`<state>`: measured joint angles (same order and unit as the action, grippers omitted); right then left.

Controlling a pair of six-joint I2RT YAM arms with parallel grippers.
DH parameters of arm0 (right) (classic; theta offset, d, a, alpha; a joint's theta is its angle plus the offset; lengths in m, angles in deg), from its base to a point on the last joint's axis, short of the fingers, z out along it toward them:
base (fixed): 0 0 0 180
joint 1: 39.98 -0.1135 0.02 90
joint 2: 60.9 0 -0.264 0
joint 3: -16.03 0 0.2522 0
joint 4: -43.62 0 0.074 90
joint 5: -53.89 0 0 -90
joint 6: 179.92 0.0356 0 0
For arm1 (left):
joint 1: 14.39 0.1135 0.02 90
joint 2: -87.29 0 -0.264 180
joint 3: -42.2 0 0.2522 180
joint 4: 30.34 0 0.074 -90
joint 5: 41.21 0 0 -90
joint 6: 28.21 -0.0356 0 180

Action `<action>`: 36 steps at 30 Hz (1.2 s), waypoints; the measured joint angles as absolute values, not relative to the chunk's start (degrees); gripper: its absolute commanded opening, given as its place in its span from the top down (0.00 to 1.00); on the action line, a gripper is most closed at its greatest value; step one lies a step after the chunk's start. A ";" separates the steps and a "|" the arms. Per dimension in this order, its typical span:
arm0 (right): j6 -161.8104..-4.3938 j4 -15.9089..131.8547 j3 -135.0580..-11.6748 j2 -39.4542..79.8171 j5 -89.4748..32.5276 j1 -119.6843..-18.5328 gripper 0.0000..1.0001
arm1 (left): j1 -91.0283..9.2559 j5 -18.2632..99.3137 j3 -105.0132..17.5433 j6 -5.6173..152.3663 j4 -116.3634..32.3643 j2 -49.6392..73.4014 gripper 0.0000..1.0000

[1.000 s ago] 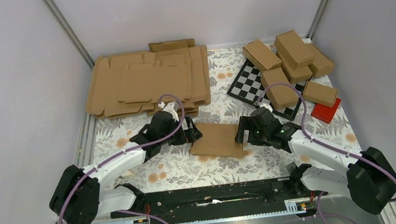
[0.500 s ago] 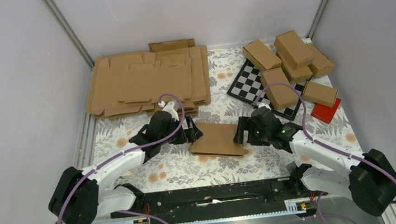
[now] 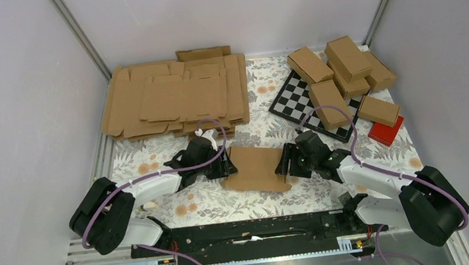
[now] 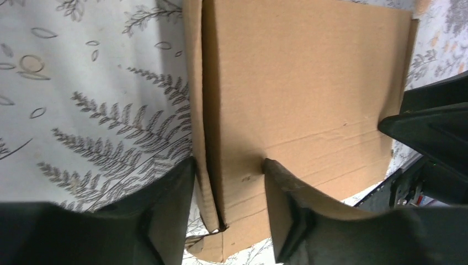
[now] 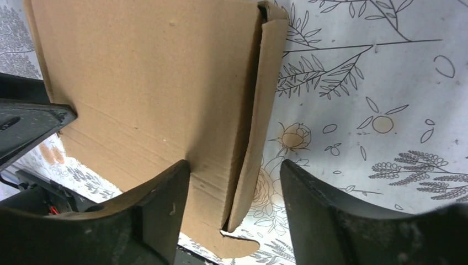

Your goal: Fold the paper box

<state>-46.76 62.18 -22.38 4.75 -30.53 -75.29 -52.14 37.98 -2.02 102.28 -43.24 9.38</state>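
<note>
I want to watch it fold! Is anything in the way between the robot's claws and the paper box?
Nothing visible is. The left gripper has one folded edge of the paper box between its open fingers. The right gripper has the opposite folded edge the same way.

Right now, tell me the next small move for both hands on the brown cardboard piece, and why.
Probably close both hands. The left hand and right hand stand open at opposite ends of the flat brown cardboard paper box, each with a raised side fold between its jaws, gaps showing. Pinching those folds should give the grip needed to open it into shape.
</note>
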 measured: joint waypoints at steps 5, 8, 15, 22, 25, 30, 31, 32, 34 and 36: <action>-46.85 61.93 -22.40 4.75 -30.55 -75.31 0.59 | -53.00 37.34 -1.89 102.44 -41.05 8.88 0.81; -47.28 62.22 -22.44 5.01 -30.55 -75.27 0.67 | -54.22 38.68 -2.09 101.65 -40.92 8.57 0.83; -48.53 65.13 -24.91 7.28 -30.42 -74.79 0.70 | -59.51 47.16 -9.21 96.82 -47.68 4.48 0.78; -50.48 68.19 -26.53 7.26 -31.16 -74.75 0.67 | -63.23 52.86 -15.03 92.41 -54.26 1.99 0.43; -51.59 68.99 -27.25 7.22 -31.64 -74.88 0.67 | -63.25 51.53 -15.27 92.71 -54.61 1.95 0.30; -52.99 69.10 -27.82 7.20 -32.02 -75.14 0.67 | -58.07 45.91 -14.66 93.35 -53.77 3.06 0.28; -53.12 69.08 -27.84 7.20 -31.99 -75.14 0.67 | -56.80 45.52 -14.66 93.32 -53.29 3.39 0.32; -53.25 69.08 -27.88 7.20 -31.99 -75.14 0.67 | -56.36 45.30 -14.68 93.32 -52.86 3.45 0.37; -53.43 69.08 -27.91 7.20 -31.95 -75.14 0.67 | -55.97 44.64 -14.72 93.24 -52.05 3.43 0.52; -53.58 69.15 -28.02 7.24 -31.91 -75.14 0.67 | -56.08 43.51 -14.96 93.08 -51.63 2.95 0.65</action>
<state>-53.58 69.15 -28.02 7.24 -31.91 -75.14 -56.08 43.51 -14.96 93.08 -51.63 2.95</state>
